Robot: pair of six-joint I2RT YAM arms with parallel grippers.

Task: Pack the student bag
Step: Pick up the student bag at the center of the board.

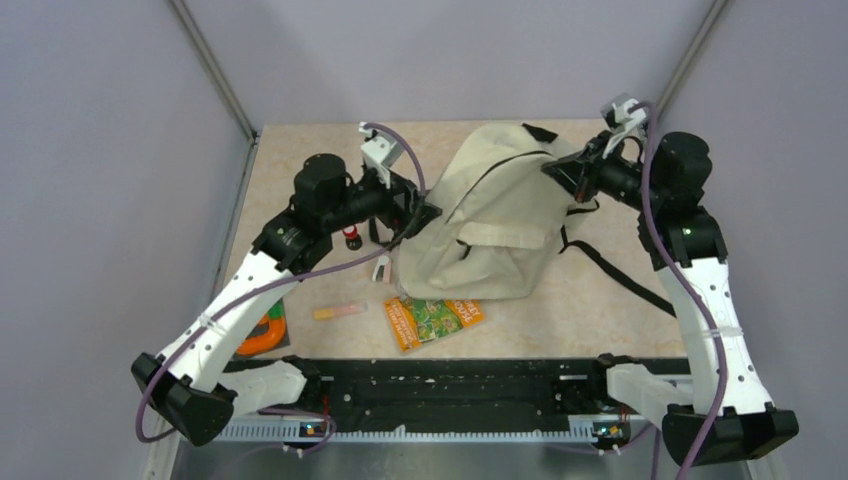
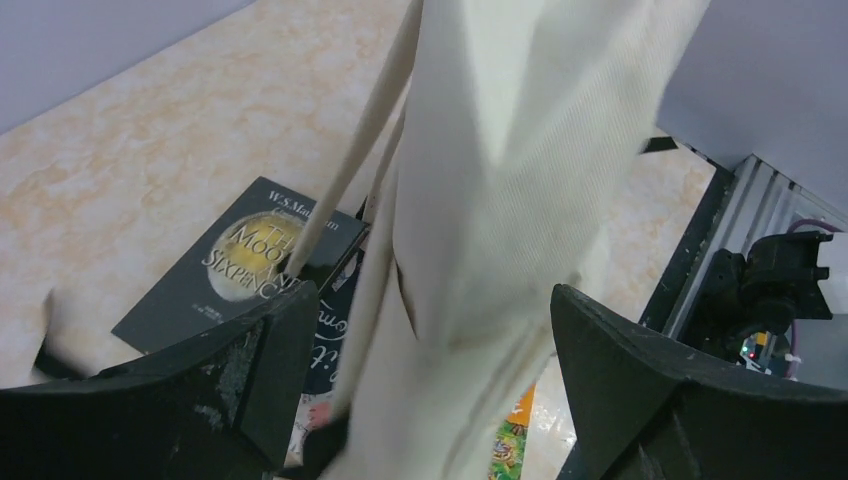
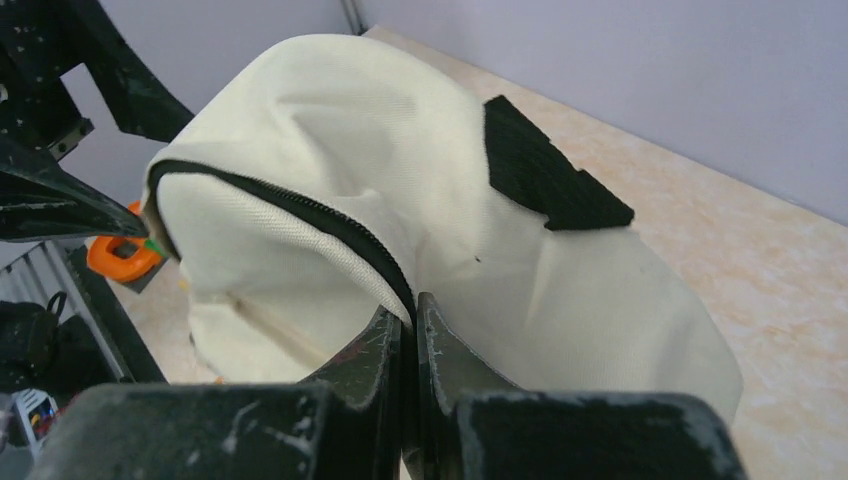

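I'm working on the opening step: getting the student bag [image 1: 500, 215] held by two grips so that its mouth gapes before anything goes in. The bag is sitting at the middle of the table, toward the far edge, slumped on its base with its top drawn up and to the right. My right gripper [image 3: 408, 335] is pressed together on the black zipper edge of the mouth, pinching the rim and lifting it.

My left gripper [image 2: 432, 310] is standing spread wide at the bag's left side. A fold of cream fabric is hanging between its fingers [image 2: 255, 365], not clamped as far as I can tell. Under that fold a dark paperback [image 2: 240, 265] is lying flat on the table, partly covered by the bag. A green-and-orange booklet [image 1: 435, 320] is lying toward the near edge, just beside the bag's bottom.

Next, I judge, the left jaws need closing on that fabric, then the two grips need drawing apart. I cannot tell whether this fold is the rim or only a side panel. A grip on a side panel would be dragging the whole bag over the books rather than opening it.
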